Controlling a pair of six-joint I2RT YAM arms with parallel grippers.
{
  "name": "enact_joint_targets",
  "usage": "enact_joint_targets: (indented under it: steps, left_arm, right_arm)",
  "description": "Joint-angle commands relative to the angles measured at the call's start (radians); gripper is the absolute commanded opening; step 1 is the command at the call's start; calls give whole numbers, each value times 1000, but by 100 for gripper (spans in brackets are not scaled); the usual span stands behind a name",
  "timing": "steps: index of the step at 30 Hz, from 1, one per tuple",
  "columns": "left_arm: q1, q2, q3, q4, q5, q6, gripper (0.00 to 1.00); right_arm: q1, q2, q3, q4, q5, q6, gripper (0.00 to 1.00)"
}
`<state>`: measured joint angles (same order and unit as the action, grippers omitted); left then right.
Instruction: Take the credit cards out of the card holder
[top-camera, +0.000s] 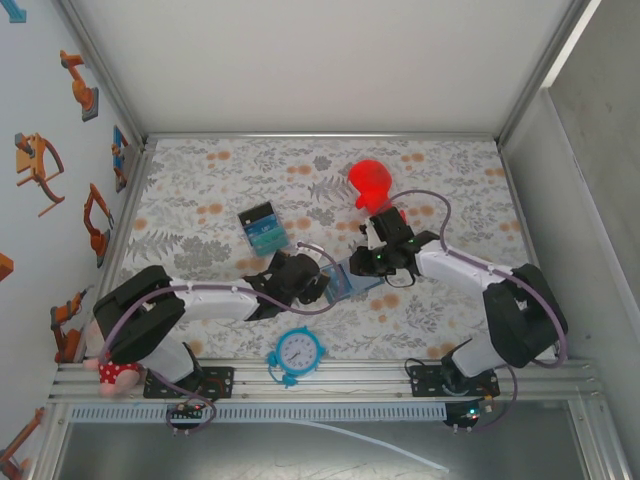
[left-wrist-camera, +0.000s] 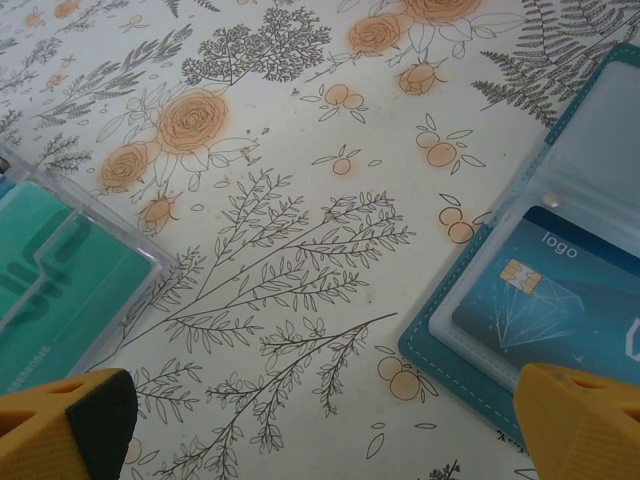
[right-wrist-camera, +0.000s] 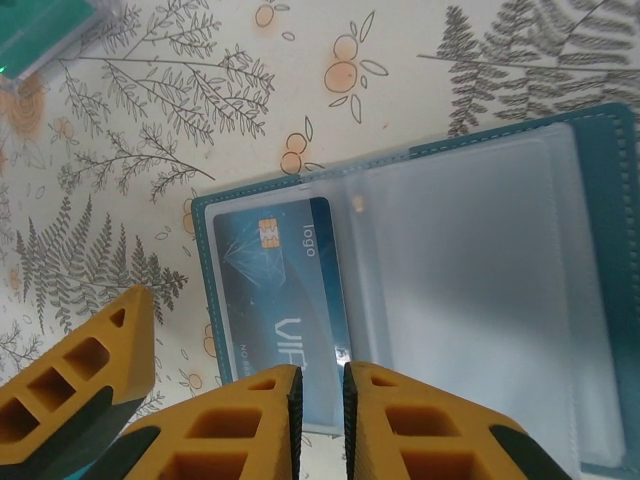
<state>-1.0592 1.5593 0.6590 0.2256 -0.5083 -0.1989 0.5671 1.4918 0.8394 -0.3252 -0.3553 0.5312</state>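
Right wrist view: the card holder (right-wrist-camera: 470, 280) lies open and flat on the flowery cloth (right-wrist-camera: 200, 100). One blue credit card (right-wrist-camera: 285, 290) sits in one of its clear pockets. The right gripper (right-wrist-camera: 320, 372) has its yellow fingers almost together, with the tips over the card's near end. I cannot tell if they pinch it. Left wrist view: the left gripper (left-wrist-camera: 325, 415) is spread wide apart, and the holder's corner lies by one of its fingers.

From above, the card holder (top-camera: 340, 284) is largely covered, its contents too small to tell
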Motion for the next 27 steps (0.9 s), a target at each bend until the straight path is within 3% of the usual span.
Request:
enact_joint_targets:
  steps: [1, 15, 27]
  left_arm:
    - [-6, 27, -1, 45, -2, -13, 97]
    - [-6, 96, 38, -24, -24, 3, 97]
    - [-11, 115, 81, -101, -50, 25, 97]
  right_arm:
    - [-3, 37, 37, 37, -54, 15, 19]
    - [-22, 160, 54, 56, -139, 19, 19]
    - [-29, 214, 50, 52, -142, 14, 19]
